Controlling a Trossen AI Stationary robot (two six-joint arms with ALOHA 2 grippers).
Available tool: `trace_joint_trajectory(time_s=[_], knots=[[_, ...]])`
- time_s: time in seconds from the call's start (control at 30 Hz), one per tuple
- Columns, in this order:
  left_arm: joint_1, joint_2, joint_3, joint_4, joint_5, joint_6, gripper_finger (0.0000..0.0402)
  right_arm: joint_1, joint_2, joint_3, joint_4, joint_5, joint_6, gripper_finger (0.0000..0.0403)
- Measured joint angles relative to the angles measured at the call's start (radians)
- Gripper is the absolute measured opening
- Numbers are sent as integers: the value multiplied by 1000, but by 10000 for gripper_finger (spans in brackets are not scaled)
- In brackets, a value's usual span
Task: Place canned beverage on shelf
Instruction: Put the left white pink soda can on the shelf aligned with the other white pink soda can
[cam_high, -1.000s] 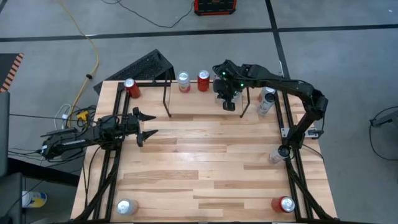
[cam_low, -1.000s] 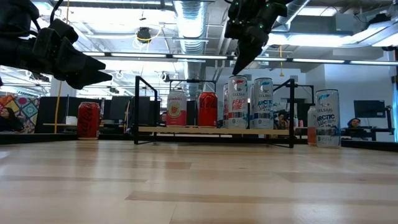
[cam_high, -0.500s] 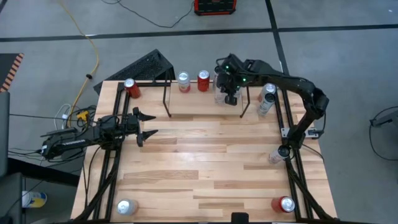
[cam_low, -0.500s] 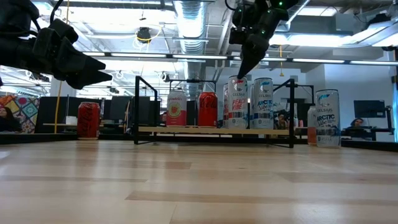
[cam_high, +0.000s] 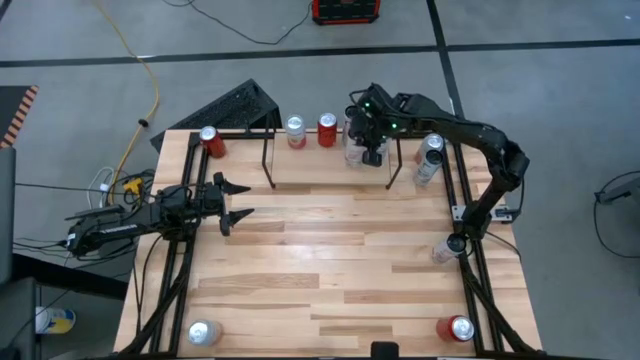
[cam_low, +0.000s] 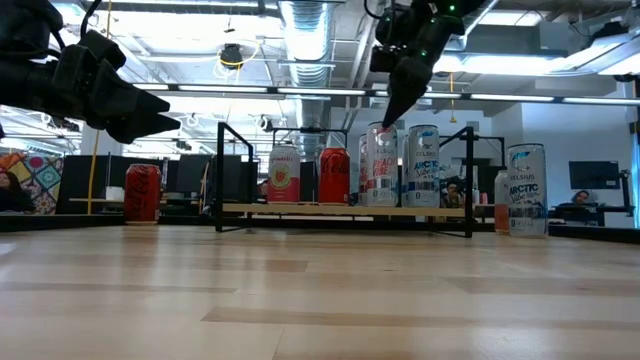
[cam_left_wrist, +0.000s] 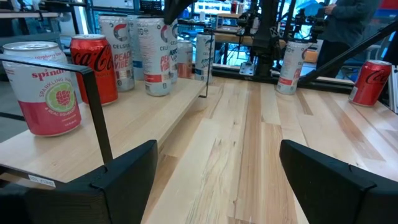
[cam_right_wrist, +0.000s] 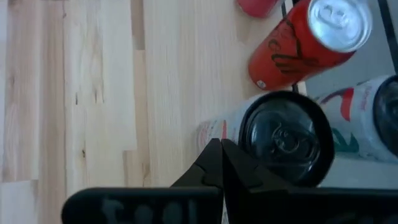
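The shelf (cam_low: 300, 209) stands along the table's far edge and carries a pink-and-white can (cam_low: 284, 175), a red cola can (cam_low: 333, 175) and four tall white cans. My right gripper (cam_low: 390, 115) is shut. It slants down from above, with its tips at the top of the tall "Peach Vibe" can (cam_low: 378, 165), which stands on the board. In the right wrist view the tips (cam_right_wrist: 221, 149) lie beside that can's dark lid (cam_right_wrist: 283, 140). My left gripper (cam_high: 238, 200) waits open and level at the table's left side. My right gripper's shut fingertips (cam_right_wrist: 219, 155) stand right at the upper rim (cam_right_wrist: 244, 146) of the "Peach Vibe" can, coming at it slanting from above. I cannot tell whether they touch it. The can stands on the shelf board.
Loose cans stand around the table: red at the far left (cam_high: 208, 140), white ones at the far right (cam_high: 428, 158), one by the right rail (cam_high: 443, 250), one at each near corner (cam_high: 203, 332) (cam_high: 458, 328). Black rails (cam_high: 180, 260) run along both sides. The wooden middle (cam_high: 330, 260) is bare.
My right gripper has gone a little toward the table's right and far edge, above the shelf, and is still moving, shut throughout.
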Motion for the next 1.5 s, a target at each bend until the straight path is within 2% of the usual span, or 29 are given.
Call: trace_joint_trajectory(time_s=[0.2, 0.33, 0.53, 0.6, 0.73, 0.8, 0.9, 1.23, 1.5], knots=[[0, 0, 0, 0, 0, 0, 323, 24, 0, -2, -80, -31, 17, 19], [0, 0, 0, 0, 0, 0, 323, 68, -2, -85, -30, -14, 53, 19], [0, 0, 0, 0, 0, 0, 323, 196, -26, -227, 29, 129, 136, 17], [0, 0, 0, 0, 0, 0, 323, 244, -29, -273, 101, 172, 174, 17], [0, 0, 0, 0, 0, 0, 323, 318, -37, -353, 233, 349, 239, 17], [0, 0, 0, 0, 0, 0, 323, 329, -37, -389, 290, 424, 244, 17], [0, 0, 0, 0, 0, 0, 323, 314, -37, -433, 353, 479, 251, 17], [0, 0, 0, 0, 0, 0, 323, 223, -21, -462, 467, 446, 231, 17], [0, 0, 0, 0, 0, 0, 323, 216, -18, -461, 470, 419, 245, 19]])
